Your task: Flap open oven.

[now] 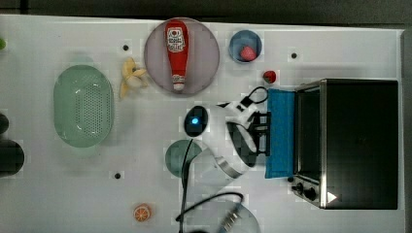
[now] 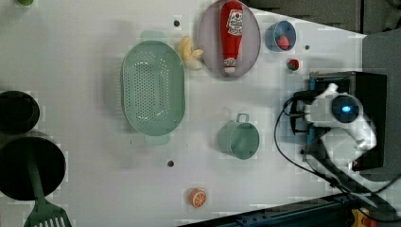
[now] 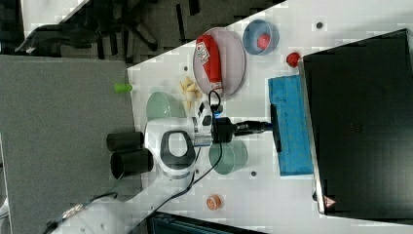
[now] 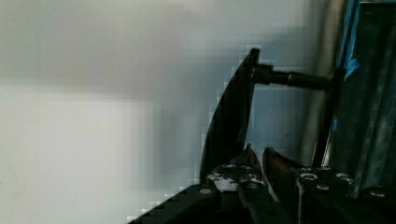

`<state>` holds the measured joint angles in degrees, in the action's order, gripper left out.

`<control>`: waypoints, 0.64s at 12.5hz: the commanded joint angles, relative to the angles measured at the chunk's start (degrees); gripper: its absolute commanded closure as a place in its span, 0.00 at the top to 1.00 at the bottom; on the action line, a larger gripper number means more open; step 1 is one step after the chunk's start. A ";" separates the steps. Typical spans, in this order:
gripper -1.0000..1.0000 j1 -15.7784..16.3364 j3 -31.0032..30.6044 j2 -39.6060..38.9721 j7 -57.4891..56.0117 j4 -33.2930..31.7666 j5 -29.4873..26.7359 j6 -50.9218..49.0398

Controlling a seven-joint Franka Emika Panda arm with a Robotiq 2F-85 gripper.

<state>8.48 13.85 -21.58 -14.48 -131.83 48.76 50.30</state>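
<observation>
The oven (image 1: pixel 359 141) stands at the top view's right, black on top with a silver frame and two black knobs (image 1: pixel 303 189). Its blue-tinted glass door (image 1: pixel 282 133) is swung out and down toward the table's middle, and the right view shows the door (image 3: pixel 292 126) only partly open. My gripper (image 1: pixel 265 133) reaches in from the top view's left and is at the door's bar handle (image 3: pixel 275 129). The wrist view has the black handle (image 4: pixel 231 121) running down into my fingers (image 4: pixel 243 163), which are shut on it.
A ketchup bottle (image 1: pixel 177 53) lies on a grey plate (image 1: pixel 209 58). Nearby are a blue bowl (image 1: pixel 245 46), a strawberry (image 1: pixel 269 76), a banana (image 1: pixel 132 77), a green colander (image 1: pixel 83 106), a green cup (image 1: pixel 182 158) under my arm, and an orange slice (image 1: pixel 142 212).
</observation>
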 commanded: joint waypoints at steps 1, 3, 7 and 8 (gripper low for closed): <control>0.17 3.63 0.43 -4.19 12.08 0.90 1.04 -0.72; 0.17 4.83 0.15 -7.24 12.63 2.36 1.00 -0.43; 0.17 4.98 0.20 -7.02 14.82 5.31 0.30 1.24; 0.17 4.99 0.15 -5.19 14.82 5.95 -1.43 1.38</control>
<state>13.81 14.12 -29.88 -3.01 -128.02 47.76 50.89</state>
